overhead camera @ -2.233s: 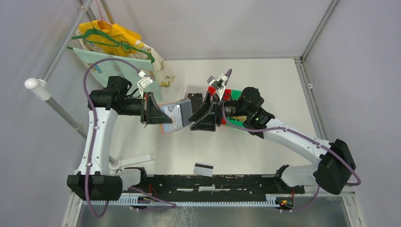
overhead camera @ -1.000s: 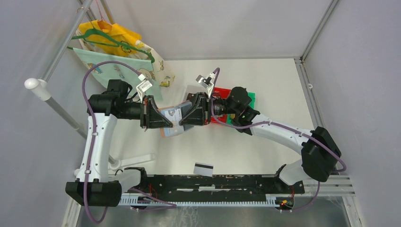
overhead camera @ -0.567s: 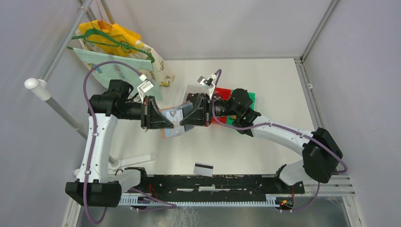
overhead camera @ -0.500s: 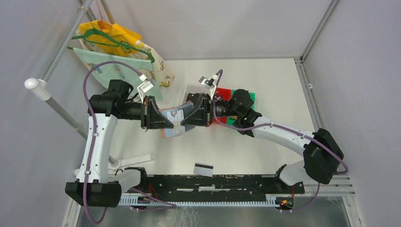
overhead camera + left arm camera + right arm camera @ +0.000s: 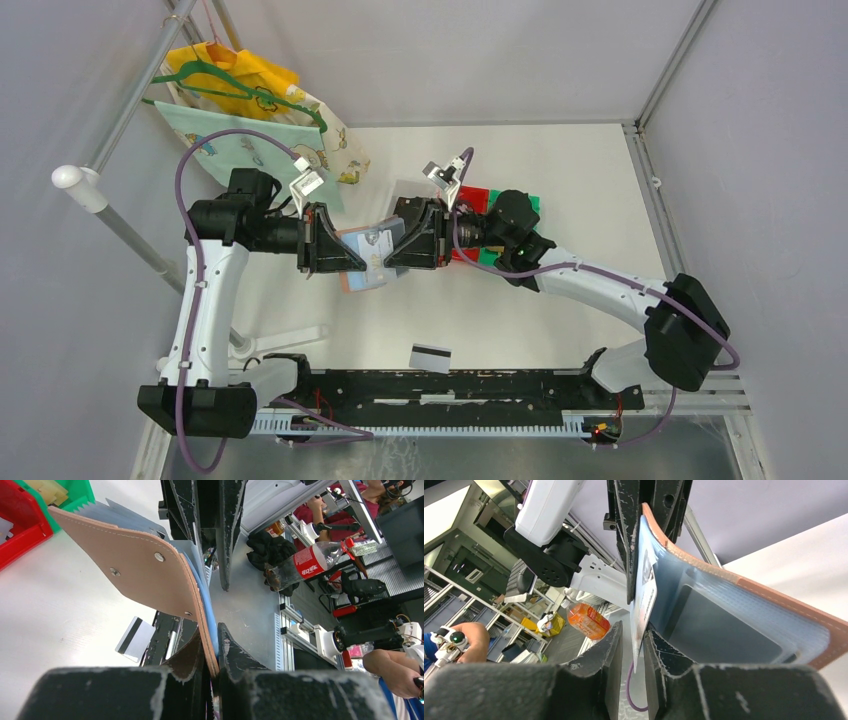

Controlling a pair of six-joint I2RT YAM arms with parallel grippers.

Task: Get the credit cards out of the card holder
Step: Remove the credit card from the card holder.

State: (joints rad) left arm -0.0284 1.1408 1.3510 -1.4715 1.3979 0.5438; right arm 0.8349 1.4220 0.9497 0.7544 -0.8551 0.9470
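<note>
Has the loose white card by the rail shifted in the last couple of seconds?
No. The white card lies in the same spot and at the same tilt, just beyond the black rail, as in every earlier top view.

The card holder (image 5: pixel 150 575) is seen to be of matt reddish-brown leather-like material with a stitched edge, set with small shiny metal studs (image 5: pixel 159 556). Its inner pockets (image 5: pixel 729 625) are formed of light blue and clear glossy plastic, finely ribbed in places. A credit card (image 5: pixel 644 587) is shown as thin, glossy printed plastic. The jaws of the left gripper (image 5: pixel 212 630) and the right gripper (image 5: pixel 633 630) are made of black matt plastic, scuffed and flecked white. A smooth white card (image 5: pixel 430 357) with a black stripe is borne by the matt white table (image 5: pixel 560 170). The red bin (image 5: pixel 20 520) and the green bin (image 5: pixel 75 492) are moulded in glossy plastic.
</note>
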